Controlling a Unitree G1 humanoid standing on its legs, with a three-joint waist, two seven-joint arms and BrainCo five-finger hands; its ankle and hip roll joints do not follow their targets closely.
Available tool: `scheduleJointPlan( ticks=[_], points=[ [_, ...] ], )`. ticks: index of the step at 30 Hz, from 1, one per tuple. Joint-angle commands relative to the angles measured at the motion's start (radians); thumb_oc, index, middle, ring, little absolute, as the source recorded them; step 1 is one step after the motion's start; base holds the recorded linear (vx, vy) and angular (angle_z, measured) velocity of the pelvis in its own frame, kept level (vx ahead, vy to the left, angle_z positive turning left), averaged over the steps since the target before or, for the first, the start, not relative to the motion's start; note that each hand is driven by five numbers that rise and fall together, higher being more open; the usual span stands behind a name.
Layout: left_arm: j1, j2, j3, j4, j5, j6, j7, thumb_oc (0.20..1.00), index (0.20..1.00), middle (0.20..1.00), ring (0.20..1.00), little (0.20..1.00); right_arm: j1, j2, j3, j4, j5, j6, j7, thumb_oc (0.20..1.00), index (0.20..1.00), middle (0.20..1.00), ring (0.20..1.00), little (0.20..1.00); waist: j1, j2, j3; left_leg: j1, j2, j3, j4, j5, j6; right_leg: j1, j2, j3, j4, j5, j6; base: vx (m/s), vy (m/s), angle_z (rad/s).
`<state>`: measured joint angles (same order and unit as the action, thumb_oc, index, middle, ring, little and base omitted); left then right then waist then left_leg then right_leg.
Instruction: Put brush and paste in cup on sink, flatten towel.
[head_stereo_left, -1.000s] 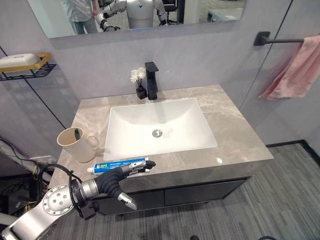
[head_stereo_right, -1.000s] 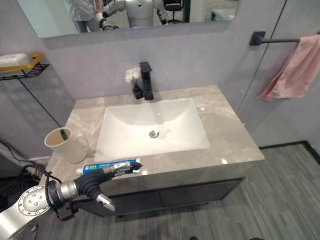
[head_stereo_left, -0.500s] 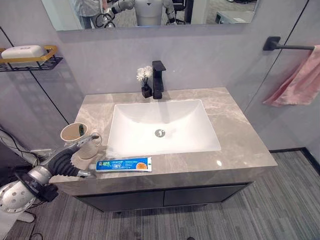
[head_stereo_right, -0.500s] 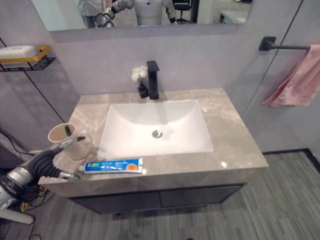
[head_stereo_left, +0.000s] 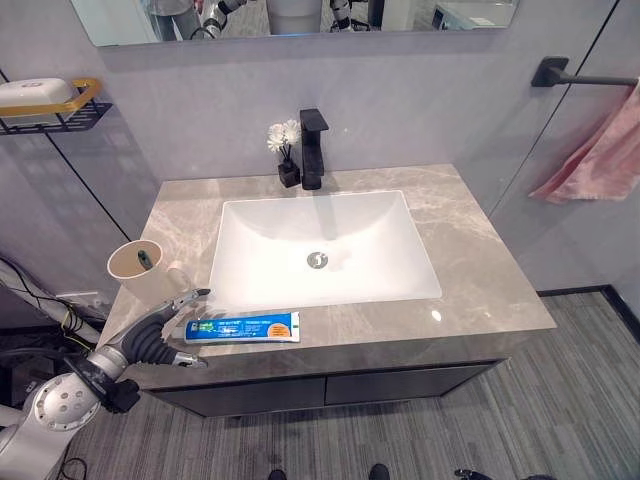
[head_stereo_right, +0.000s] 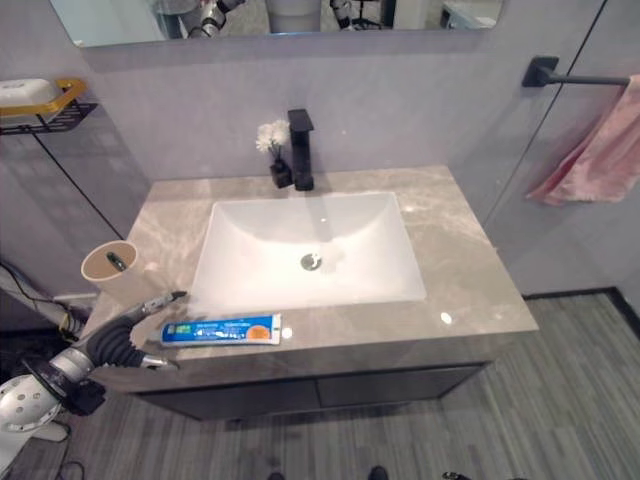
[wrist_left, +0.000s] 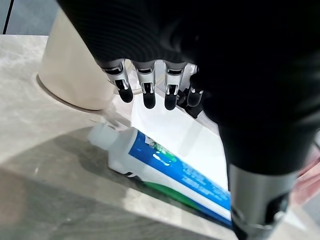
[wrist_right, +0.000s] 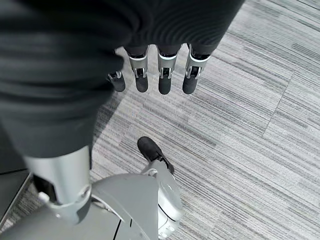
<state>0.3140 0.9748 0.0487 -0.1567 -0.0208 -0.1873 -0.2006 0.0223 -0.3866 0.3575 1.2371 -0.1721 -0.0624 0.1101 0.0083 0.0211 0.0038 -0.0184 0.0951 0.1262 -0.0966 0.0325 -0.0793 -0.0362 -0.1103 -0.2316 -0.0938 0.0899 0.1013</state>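
One cup (head_stereo_left: 136, 271) beside paste (head_stereo_left: 243, 327); faucet (head_stereo_left: 312, 149) behind.

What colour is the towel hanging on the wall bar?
Pink; the towel shows best in the right eye view.

A black faucet (head_stereo_left: 312, 148) stands upright on the grey marble countertop (head_stereo_left: 480, 270), against the wall. Just beside it sits a small dark vase of white flowers (head_stereo_left: 284, 150). Well left of the faucet, a wall shelf (head_stereo_left: 50, 110) carries what appears to be white soap (head_stereo_left: 30, 93). Above the faucet hangs a mirror (head_stereo_left: 300, 15).
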Motion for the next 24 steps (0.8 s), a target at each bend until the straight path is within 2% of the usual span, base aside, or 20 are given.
scheduleJointPlan(
  ticks=[1, 12, 24],
  points=[
    [-0.088, 0.000, -0.010, 0.010, 0.020, -0.015, 0.040, 1.000, 1.000, 1.000, 1.000, 1.000, -0.061, -0.007, 0.033, 0.021, -0.004, 0.011, -0.012, 1.000, 1.000, 1.000, 1.000, 1.000, -0.019, -0.025, 0.012, 0.008, 0.028, 0.023, 0.009, -0.024, -0.013, -0.001, -0.074, 0.064, 0.007, 0.006, 0.083, 0.00, 0.000, 0.00],
    [-0.120, -0.040, -0.060, 0.087, 0.058, -0.012, 0.056, 1.000, 1.000, 1.000, 1.000, 1.000, -0.064, -0.035, 0.019, 0.021, -0.010, 0.016, -0.019, 1.000, 1.000, 1.000, 1.000, 1.000, -0.022, -0.013, 0.016, -0.001, 0.028, 0.038, 0.009, -0.022, -0.014, -0.027, -0.072, 0.087, 0.007, 0.010, 0.084, 0.01, 0.001, -0.07],
    [-0.118, -0.059, -0.070, 0.101, 0.077, -0.009, 0.058, 1.000, 1.000, 1.000, 1.000, 1.000, -0.065, -0.035, 0.020, 0.010, -0.010, 0.013, -0.020, 1.000, 1.000, 1.000, 1.000, 1.000, -0.026, -0.005, 0.015, -0.001, 0.031, 0.046, 0.009, -0.024, -0.017, -0.034, -0.071, 0.098, 0.007, 0.008, 0.084, 0.00, 0.000, 0.00]
  ],
)
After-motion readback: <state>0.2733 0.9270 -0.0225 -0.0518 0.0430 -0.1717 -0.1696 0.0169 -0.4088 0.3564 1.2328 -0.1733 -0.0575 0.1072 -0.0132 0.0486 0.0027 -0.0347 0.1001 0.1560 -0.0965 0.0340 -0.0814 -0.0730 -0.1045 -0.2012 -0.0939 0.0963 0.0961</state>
